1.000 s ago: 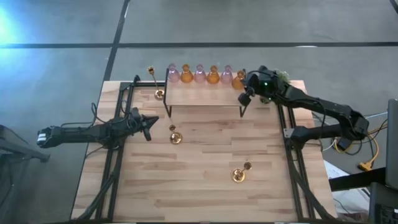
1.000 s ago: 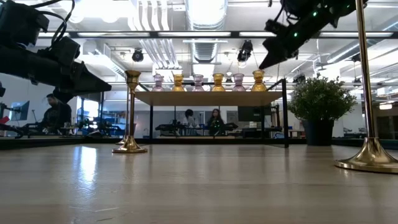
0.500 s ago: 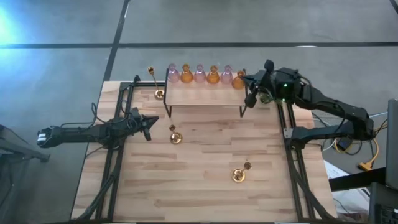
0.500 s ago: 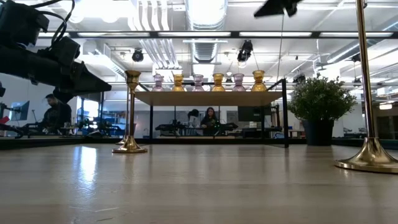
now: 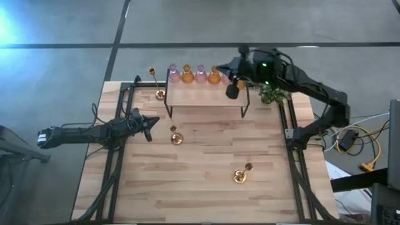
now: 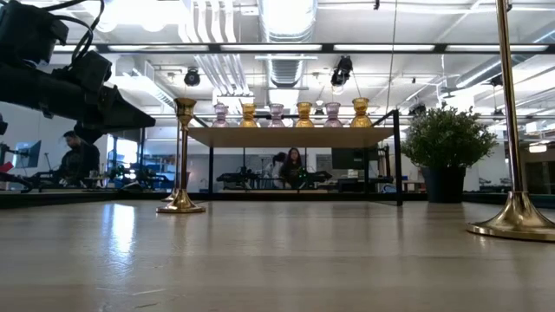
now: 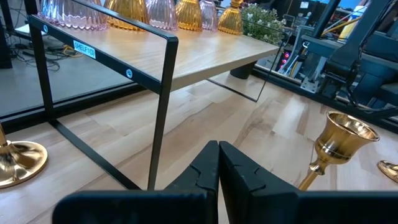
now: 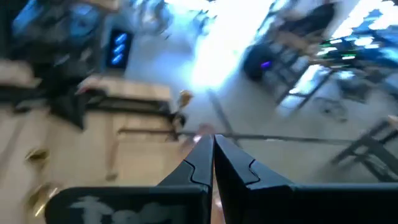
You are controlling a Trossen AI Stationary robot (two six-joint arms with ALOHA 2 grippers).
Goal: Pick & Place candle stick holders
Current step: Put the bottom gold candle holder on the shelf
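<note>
Overhead, right gripper (image 5: 232, 91) above shelf (image 5: 206, 95), fingers closed, left gripper (image 5: 147, 127) closed, label (image 7: 83, 49) unreadable.

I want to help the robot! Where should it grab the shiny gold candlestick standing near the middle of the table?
Probably the thin stem of the shiny gold candlestick, just below its flared cup. It stands upright on a wide round base, so coming level from the side suits it. The closed left gripper is already nearby on its left.

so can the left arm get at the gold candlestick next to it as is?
Probably yes. The left gripper hangs over bare table with fingers shut, the candlestick stands just beyond its tip, and nothing lies between; the shelf is farther back. It must open first.
</note>
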